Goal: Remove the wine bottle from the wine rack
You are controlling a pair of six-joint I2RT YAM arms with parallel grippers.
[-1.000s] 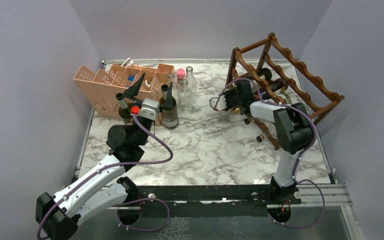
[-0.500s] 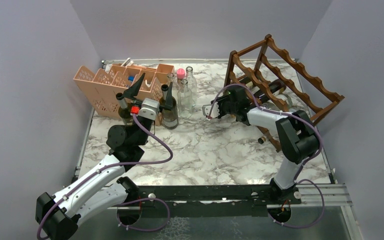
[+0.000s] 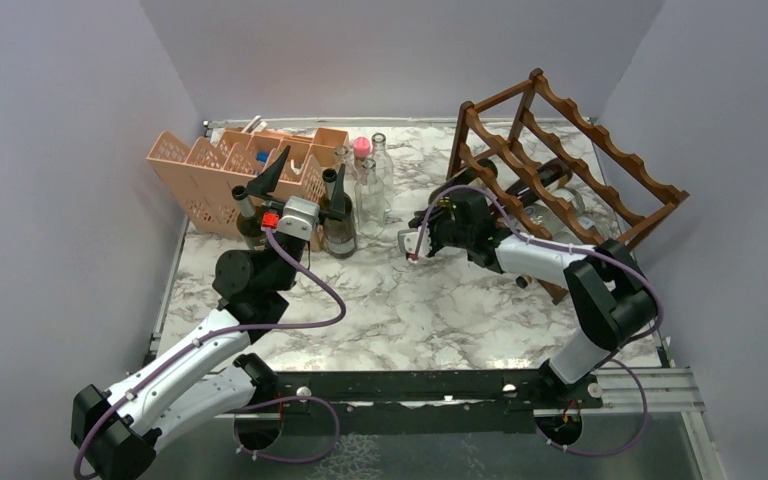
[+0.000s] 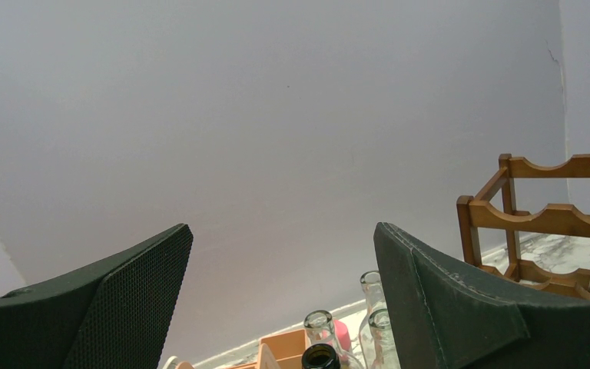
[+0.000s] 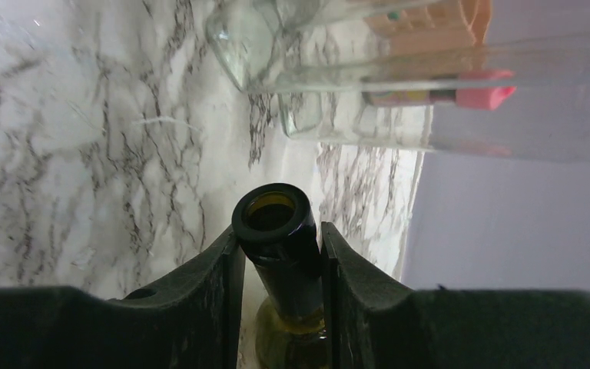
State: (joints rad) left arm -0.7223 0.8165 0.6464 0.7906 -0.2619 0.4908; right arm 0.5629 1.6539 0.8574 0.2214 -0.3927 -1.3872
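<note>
The dark reddish-brown wine rack (image 3: 570,150) stands at the back right and also shows in the left wrist view (image 4: 541,219). My right gripper (image 3: 424,232) is out to the left of the rack, low over the marble. In the right wrist view it (image 5: 278,232) is shut on the neck of a dark olive wine bottle (image 5: 275,214), whose open mouth points toward the wrist camera. The bottle's body shows behind the gripper, at the rack's left end. My left gripper (image 3: 305,178) points upward, open and empty, with its fingers (image 4: 123,284) wide apart.
A dark bottle (image 3: 540,180) and a clear one (image 3: 563,205) lie in the rack. A peach-pink lattice organiser (image 3: 222,165) stands back left. Clear glass bottles (image 3: 372,190), one with a pink cap (image 3: 362,147), and dark upright bottles (image 3: 338,228) stand in the middle. Grey walls enclose the table.
My right gripper has moved left, away from the rack, drawing the bottle's neck with it. The rack shifted slightly early on. The left arm has not moved.
</note>
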